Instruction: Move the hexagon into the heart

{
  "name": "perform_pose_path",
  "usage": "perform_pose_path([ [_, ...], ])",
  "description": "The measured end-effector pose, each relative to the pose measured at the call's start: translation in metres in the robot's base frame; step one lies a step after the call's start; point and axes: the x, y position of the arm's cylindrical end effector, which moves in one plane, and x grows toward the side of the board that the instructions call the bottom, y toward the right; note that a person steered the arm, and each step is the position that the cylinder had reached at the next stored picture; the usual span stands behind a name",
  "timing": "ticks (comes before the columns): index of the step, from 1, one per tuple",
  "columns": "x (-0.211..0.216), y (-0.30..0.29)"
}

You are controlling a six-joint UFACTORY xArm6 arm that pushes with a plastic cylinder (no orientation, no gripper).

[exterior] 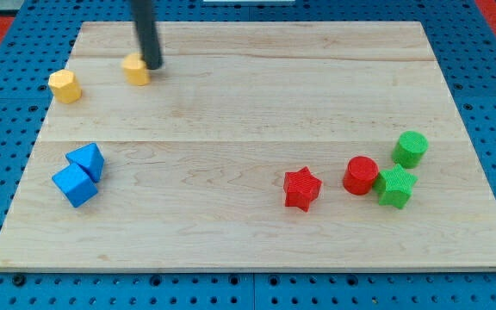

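On the pale wooden board (pixel 257 112), a yellow hexagon (pixel 65 86) sits at the view's upper left. Just right of it, a yellow heart (pixel 135 69) touches my tip (pixel 153 65); the rod has no fingers. Lower left, two blue blocks (pixel 79 175) touch. Lower right: ribbed red star (pixel 301 189), red cylinder (pixel 361 175), green star (pixel 396 187), green cylinder (pixel 411 148).

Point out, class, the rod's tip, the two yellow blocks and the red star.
My tip (pixel 152 65): camera view, the rod's very end.
Yellow block beside my tip (pixel 134 71): camera view, its front face.
Yellow block at the view's left (pixel 65 86): camera view, its middle.
Red star (pixel 301 188): camera view, its middle.
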Motion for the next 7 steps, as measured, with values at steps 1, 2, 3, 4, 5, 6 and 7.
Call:
perform_pose_path([
  [1, 0.010, -0.017],
  [2, -0.013, -0.053],
  [3, -0.012, -0.122],
  [4, -0.006, -0.126],
  [5, 0.032, -0.127],
  [6, 0.065, -0.126],
  [7, 0.056, -0.113],
])
